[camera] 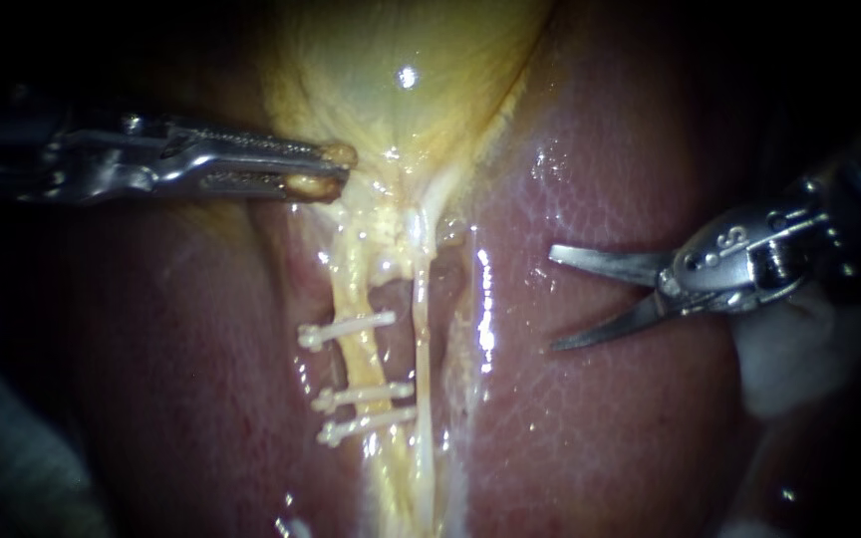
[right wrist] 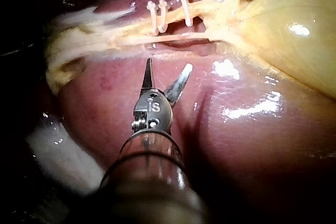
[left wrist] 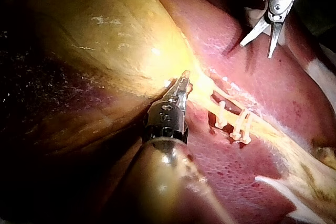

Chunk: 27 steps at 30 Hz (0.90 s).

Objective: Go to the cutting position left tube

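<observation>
Left tube (camera: pixel 361 364) — the thicker, yellow one crossed by three white clips (camera: pixel 346 329) — lies well apart from the right instrument (camera: pixel 553 299). That instrument's two blades stand wide open with nothing between them. They hover over bare liver (camera: pixel 610 428), their tips pointing toward the tubes and stopping short of the glistening fold beside them.

Between the blades and the clipped tube runs the right tube (camera: pixel 421 339), thin and pale, just beside the left one. On the left tube one clip sits nearer the gallbladder, and the other two lie close together farther down, leaving a bare stretch of tube between the first and the pair.

Both tubes run up into the neck of the yellow gallbladder (camera: pixel 401 80). There the left instrument (camera: pixel 341 169) comes in from the side — its jaws are clamped on gallbladder tissue at the neck.
</observation>
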Motion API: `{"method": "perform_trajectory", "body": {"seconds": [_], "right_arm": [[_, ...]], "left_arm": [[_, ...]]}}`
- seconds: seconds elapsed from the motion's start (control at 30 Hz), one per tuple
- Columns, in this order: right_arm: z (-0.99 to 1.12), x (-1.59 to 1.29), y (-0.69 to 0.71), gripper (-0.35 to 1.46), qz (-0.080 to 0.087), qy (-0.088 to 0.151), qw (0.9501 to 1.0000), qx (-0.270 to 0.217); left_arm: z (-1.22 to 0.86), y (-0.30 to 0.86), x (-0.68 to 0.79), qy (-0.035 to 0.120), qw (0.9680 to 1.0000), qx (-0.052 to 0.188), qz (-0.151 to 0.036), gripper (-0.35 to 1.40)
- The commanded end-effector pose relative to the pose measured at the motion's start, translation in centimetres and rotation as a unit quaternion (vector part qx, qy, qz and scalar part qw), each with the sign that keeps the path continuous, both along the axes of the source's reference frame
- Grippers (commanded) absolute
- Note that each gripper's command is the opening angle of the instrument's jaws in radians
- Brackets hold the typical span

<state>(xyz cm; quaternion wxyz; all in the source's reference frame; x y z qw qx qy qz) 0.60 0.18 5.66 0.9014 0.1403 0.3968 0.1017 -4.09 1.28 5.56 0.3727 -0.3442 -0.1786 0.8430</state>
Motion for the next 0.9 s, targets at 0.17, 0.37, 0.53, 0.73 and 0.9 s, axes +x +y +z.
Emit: {"method": "perform_trajectory", "body": {"seconds": [0.17, 0.37, 0.53, 0.73, 0.9], "right_arm": [[0.00, 0.01, -0.01, 1.45, 0.000, 0.001, 1.0000, 0.001], [0.00, 0.01, -0.01, 1.45, 0.000, 0.001, 1.0000, 0.001], [0.00, 0.02, -0.01, 1.45, -0.002, 0.002, 1.0000, 0.003], [0.01, 0.15, -0.04, 1.45, -0.013, 0.024, 0.9994, 0.019], [0.12, 0.45, -0.18, 1.45, -0.019, 0.057, 0.9968, 0.052]], "left_arm": [[-0.18, 0.07, 0.19, -0.003, 1.0000, 0.003, 0.003, -0.35], [-0.44, 0.19, 0.55, 0.006, 0.9999, -0.006, -0.006, -0.35], [-0.49, 0.27, 0.63, 0.007, 0.9999, -0.009, -0.012, -0.35], [-0.49, 0.25, 0.61, 0.007, 0.9999, -0.009, -0.012, -0.35], [-0.50, 0.25, 0.61, 0.008, 0.9999, -0.009, -0.013, -0.35]]}}
